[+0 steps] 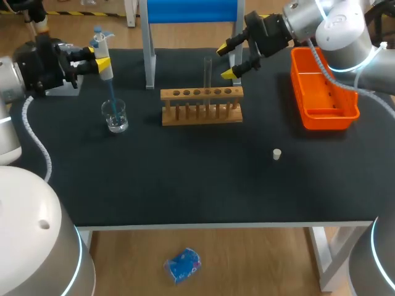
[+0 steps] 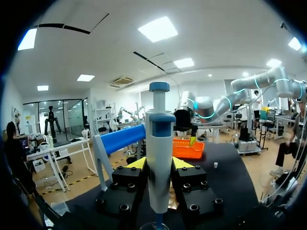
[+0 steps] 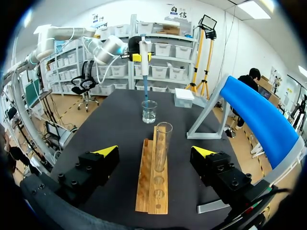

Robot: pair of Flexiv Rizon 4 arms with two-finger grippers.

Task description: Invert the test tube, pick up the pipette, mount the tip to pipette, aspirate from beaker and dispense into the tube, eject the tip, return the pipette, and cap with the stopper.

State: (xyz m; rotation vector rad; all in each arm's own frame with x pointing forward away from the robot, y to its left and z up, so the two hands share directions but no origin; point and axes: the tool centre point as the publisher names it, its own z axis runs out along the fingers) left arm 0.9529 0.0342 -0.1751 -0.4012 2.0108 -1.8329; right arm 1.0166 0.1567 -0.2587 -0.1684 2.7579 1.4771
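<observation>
Left pincer [image 1: 102,60] first: its yellow-tipped fingers are clamped on the body of the pipette [image 1: 106,71] from both sides, and the pipette is upright with its blue plunger above the fingers. Straight below the pincer, the pipette's thin blue tip runs down into the glass beaker [image 1: 115,116]. It looks to dip inside, though whether it reaches the liquid is hard to tell from here. The left wrist view shows the same grip, with the pipette [image 2: 159,158] wedged between the two black finger blocks of the pincer [image 2: 159,165].

Over to the right pincer [image 1: 226,61]: its fingers are spread wide and hold nothing. The right wrist view has the test tube [image 3: 162,143] upright, mouth up, ahead of the pincer [image 3: 156,152], in line with the gap and touching neither finger. The tube [image 1: 208,74] sits in the wooden rack [image 1: 202,105], which lies under and ahead of that pincer. Farther out along the rack stands the beaker [image 3: 149,111].

Beside the right arm sits an orange bin [image 1: 327,114]. The small white stopper [image 1: 277,154] lies alone on the dark surface [image 1: 185,179], well apart from both pincers.
</observation>
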